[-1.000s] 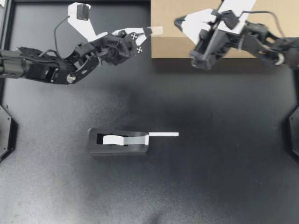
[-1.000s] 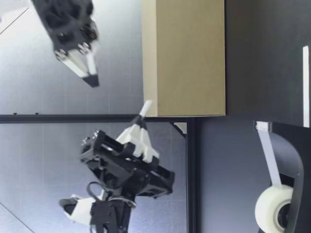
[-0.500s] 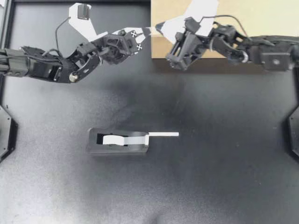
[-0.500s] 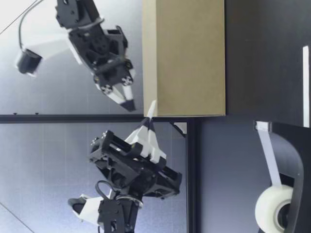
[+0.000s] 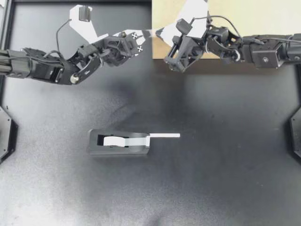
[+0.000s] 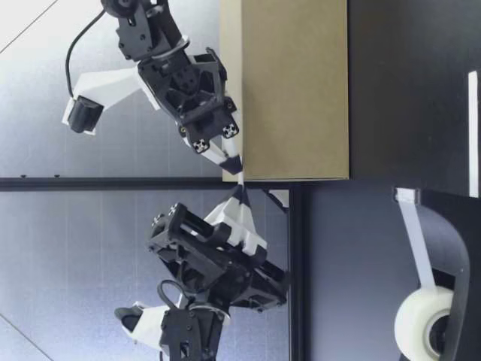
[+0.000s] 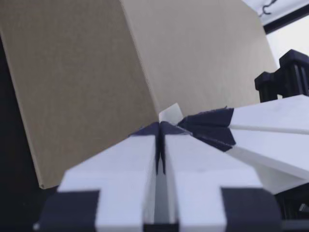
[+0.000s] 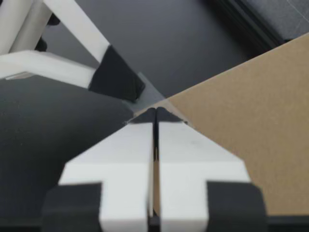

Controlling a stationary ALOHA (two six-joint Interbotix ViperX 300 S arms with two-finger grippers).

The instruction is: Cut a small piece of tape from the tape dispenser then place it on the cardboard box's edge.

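Observation:
My left gripper [image 5: 148, 34] is shut on a small beige piece of tape [image 5: 153, 33] at the near left corner of the cardboard box [image 5: 263, 19]. My right gripper [image 5: 158, 32] is shut, and its tips meet the tape's free end from the other side at the box's top edge. In the low view the two grippers' tips almost touch at the box [image 6: 293, 90] corner. The left wrist view shows the tape piece [image 7: 170, 113] sticking out past my shut left gripper [image 7: 160, 126], against the box [image 7: 87, 72] edge. The black tape dispenser [image 5: 118, 142] sits mid-table.
A white strip of tape [image 5: 164, 136] sticks out sideways from the dispenser's cutter. In the low view the dispenser [image 6: 447, 226] with its roll [image 6: 417, 323] is close to that camera. A black frame [image 5: 4, 70] borders the table on the left.
My right gripper closed and swung left and down from above the box to its corner, meeting the tape. My left gripper edged slightly toward the box, still holding the tape.

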